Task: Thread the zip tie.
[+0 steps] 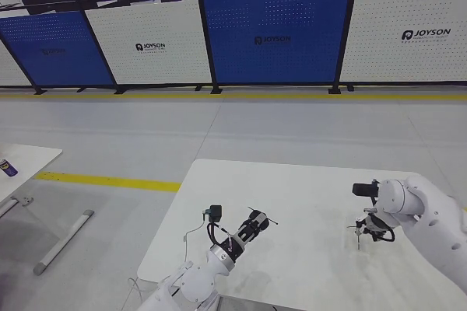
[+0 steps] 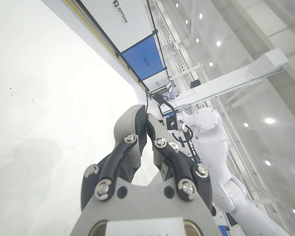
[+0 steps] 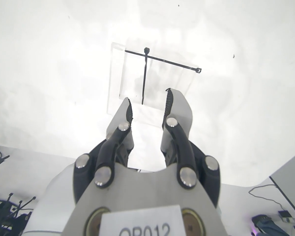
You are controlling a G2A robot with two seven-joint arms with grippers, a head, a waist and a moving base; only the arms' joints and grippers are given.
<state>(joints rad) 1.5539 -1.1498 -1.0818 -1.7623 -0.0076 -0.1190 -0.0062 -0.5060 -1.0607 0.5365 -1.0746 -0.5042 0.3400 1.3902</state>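
Left gripper (image 2: 146, 117): raised over the left part of the table (image 1: 296, 183), its pads pressed together on a thin black strap. The pinch fixes the strap while leaving its ends free.
Held zip tie (image 1: 268, 219): lies crosswise between the left gripper's pads and projects on both sides, clear of the table surface. It is probably held in the air so that an end stays reachable.
Right gripper (image 3: 148, 101): points down at the table's right part, well apart from the left gripper. Its claw is wide and holds nothing. The gap brackets the strap end beneath it, a stance suited to descending and pinching.
Clear block (image 3: 116, 74): a transparent stand on the table, directly under the right gripper. It seems meant to lift the straps off the surface so that fingers can close around them.
Long zip tie (image 3: 172, 62): lies across the block, with its head overhanging one edge.
Second zip tie (image 3: 144, 82): crosses the long zip tie just below its own head, and its tail points toward the right gripper. Whether either strap passes through a head cannot be told.
Step in hand (judgement): the right arm is picking up from the block. No loop is closed in the left gripper's strap, so threading is judged not yet done.
Risk (judgement): thin, springy straps may slip or twist when pinched.
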